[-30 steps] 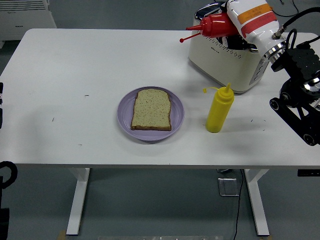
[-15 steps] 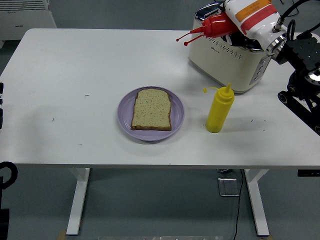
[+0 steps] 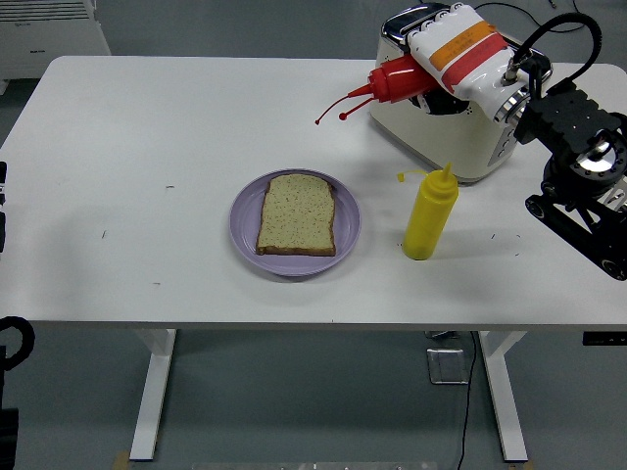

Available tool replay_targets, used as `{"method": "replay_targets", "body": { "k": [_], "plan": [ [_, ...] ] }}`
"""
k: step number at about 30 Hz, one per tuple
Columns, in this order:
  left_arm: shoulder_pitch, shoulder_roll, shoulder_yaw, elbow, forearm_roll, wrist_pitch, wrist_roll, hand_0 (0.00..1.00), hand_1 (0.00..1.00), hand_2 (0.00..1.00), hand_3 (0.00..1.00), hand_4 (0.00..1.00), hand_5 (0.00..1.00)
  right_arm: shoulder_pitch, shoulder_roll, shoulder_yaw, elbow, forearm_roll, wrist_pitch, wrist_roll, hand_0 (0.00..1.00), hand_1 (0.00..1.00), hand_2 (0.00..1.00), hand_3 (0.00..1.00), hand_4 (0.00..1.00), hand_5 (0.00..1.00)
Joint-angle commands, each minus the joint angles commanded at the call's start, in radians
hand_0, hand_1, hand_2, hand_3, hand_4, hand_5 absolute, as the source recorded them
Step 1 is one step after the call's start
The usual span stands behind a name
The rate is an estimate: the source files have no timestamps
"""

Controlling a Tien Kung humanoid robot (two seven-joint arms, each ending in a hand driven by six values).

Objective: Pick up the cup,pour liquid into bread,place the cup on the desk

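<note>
My right hand (image 3: 453, 51), white with orange and red bands, is shut on a red squeeze bottle (image 3: 390, 80) held in the air above the table's far right. The bottle lies tilted, its nozzle pointing left and down with its small cap dangling. A slice of bread (image 3: 297, 214) lies flat on a purple plate (image 3: 247, 225) near the table's middle, slightly left of and below the nozzle. My left arm shows only as a dark part at the picture's left edge (image 3: 12, 343); no hand is visible.
A yellow squeeze bottle (image 3: 430, 213) stands upright right of the plate. A cream toaster (image 3: 443, 127) sits at the back right, under my right hand. The white table (image 3: 147, 147) spreads out left of the plate.
My right hand has moved left and lower with the red bottle, and the nozzle now points further left and down toward the plate. Bread, plate and yellow bottle have stayed put.
</note>
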Motion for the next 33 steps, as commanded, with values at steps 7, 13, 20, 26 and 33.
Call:
{"method": "replay_targets", "body": {
  "k": [7, 13, 20, 26, 33],
  "plan": [
    [-0.003, 0.0, 0.002, 0.0, 0.0, -0.001, 0.0, 0.787, 0.743, 0.735, 0.683, 0.565, 0.998, 0.013, 0.018, -0.048, -0.012, 0.0, 0.016, -0.007, 0.123, 0.103, 0.265, 0.357, 0.751, 0.161],
    [-0.004, 0.0, 0.004, 0.001, 0.0, -0.001, 0.0, 0.787, 0.743, 0.735, 0.683, 0.565, 0.998, 0.019, 0.039, -0.164, -0.036, 0.0, 0.019, -0.02, 0.13, 0.104, 0.272, 0.36, 0.745, 0.154],
    [0.002, 0.0, -0.002, 0.0, -0.001, 0.001, -0.001, 0.787, 0.743, 0.734, 0.683, 0.567, 0.998, 0.006, 0.024, -0.026, -0.01, 0.0, -0.008, -0.03, 0.131, 0.114, 0.275, 0.364, 0.741, 0.15],
    [-0.001, 0.0, 0.002, 0.001, -0.001, 0.0, 0.0, 0.787, 0.743, 0.734, 0.683, 0.567, 0.998, -0.02, 0.031, 0.072, 0.01, 0.0, -0.042, -0.028, 0.131, 0.114, 0.275, 0.364, 0.741, 0.15],
    [-0.001, 0.0, 0.005, 0.001, -0.002, 0.0, -0.001, 0.786, 0.743, 0.735, 0.683, 0.566, 0.998, -0.063, 0.04, 0.103, 0.024, 0.0, -0.076, -0.031, 0.135, 0.118, 0.279, 0.363, 0.738, 0.149]
  ]
}}
